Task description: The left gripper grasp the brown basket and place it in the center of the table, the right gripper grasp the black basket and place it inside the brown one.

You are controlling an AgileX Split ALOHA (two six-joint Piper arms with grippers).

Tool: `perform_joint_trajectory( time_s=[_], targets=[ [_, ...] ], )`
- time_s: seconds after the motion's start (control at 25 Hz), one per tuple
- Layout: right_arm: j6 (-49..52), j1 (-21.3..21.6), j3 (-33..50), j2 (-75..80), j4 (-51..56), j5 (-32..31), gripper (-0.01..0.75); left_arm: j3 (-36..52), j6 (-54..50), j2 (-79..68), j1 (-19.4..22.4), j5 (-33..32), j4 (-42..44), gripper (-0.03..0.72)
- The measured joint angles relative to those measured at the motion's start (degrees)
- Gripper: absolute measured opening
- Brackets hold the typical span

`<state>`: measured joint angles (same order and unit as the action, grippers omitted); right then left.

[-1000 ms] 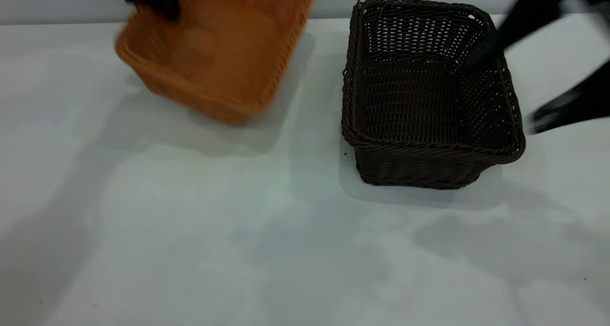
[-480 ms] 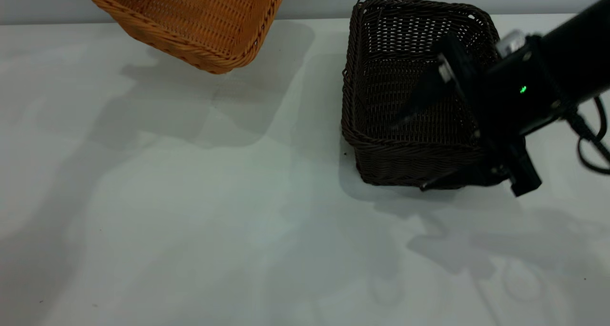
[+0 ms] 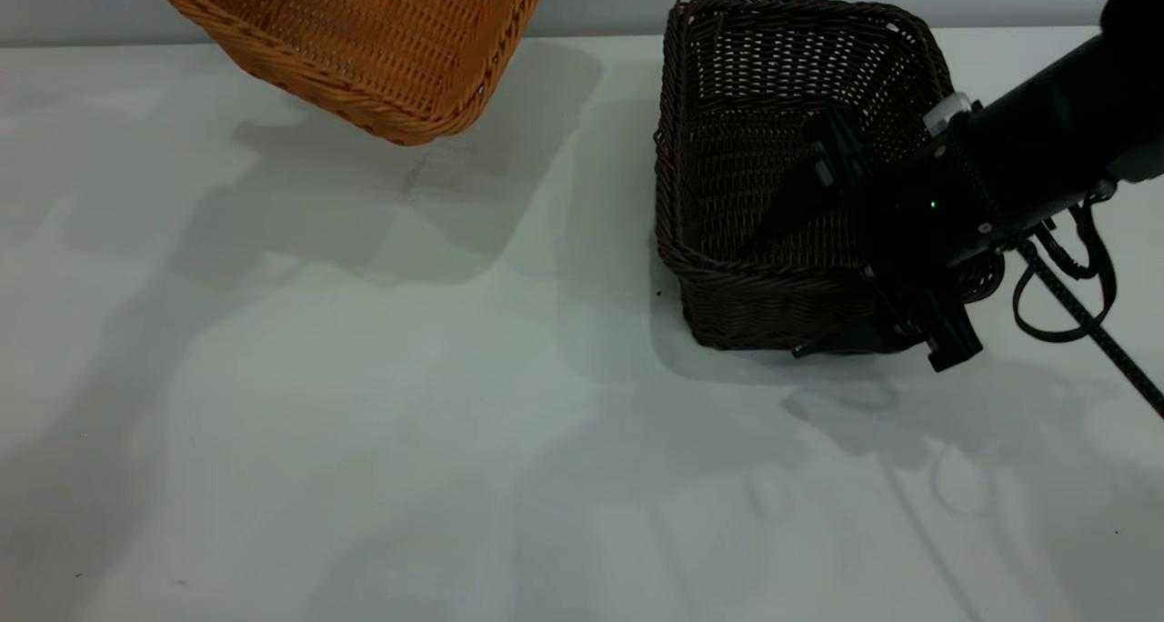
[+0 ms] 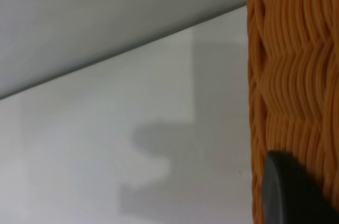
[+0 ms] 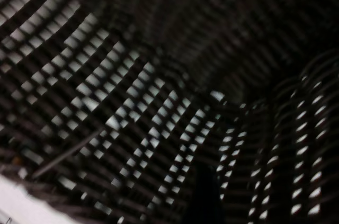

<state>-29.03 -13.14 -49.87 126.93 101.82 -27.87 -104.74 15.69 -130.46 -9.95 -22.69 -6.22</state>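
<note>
The table (image 3: 364, 422), a wide pale surface, spans the whole exterior view. The brown basket (image 3: 364, 40) hangs tilted above the table's far left portion, lifted clear of it, its shadow cast on the surface below. The black basket (image 3: 773, 176) stands at the far right portion, near the far edge and well apart from the brown one. My right gripper (image 3: 823, 258) sits at this basket's near right corner: one finger reaches inside along the wall, the other lies outside by the base, so the jaws straddle the wall; I cannot tell whether they have clamped it. My left gripper (image 4: 296, 195) shows only as one dark finger pressed against the brown weave; it is nearly closed, holding the basket.
</note>
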Motion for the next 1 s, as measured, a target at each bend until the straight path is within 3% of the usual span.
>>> perform_joint_trajectory(
  time_s=[0.12,0.2,0.32,0.4,0.72,0.84,1.0],
  targets=[
    [-2.37,0.32,-0.78,1.39,0.06,2.53,0.472,0.0,0.52,0.0,0.0,0.0,0.0,0.077],
    [-4.84,1.38,-0.97,1.45,0.02,2.95,0.377,0.0,1.03,0.0,0.0,0.0,0.0,0.077],
    [-7.68,5.3,-1.22,1.45,1.03,2.51,0.22,0.0,2.4,0.0,0.0,-0.79,0.0,0.077],
    [-10.78,8.78,-1.17,1.52,-0.09,1.24,0.164,0.0,3.83,0.0,0.0,-1.94,0.0,0.077],
    [-20.27,29.0,-9.1,-4.05,-5.87,-14.34,0.146,0.0,16.6,0.0,-1.11,-10.61,-1.19,0.077],
    [-19.61,33.52,-15.14,-5.71,-14.34,-20.47,0.144,0.0,29.15,0.0,-3.19,-15.63,-6.74,0.077],
    [-17.6,34.73,-19.79,-5.95,-25.89,-25.37,0.143,0.0,48.75,-0.99,-7.82,-21.52,-14.59,0.077]
  ],
)
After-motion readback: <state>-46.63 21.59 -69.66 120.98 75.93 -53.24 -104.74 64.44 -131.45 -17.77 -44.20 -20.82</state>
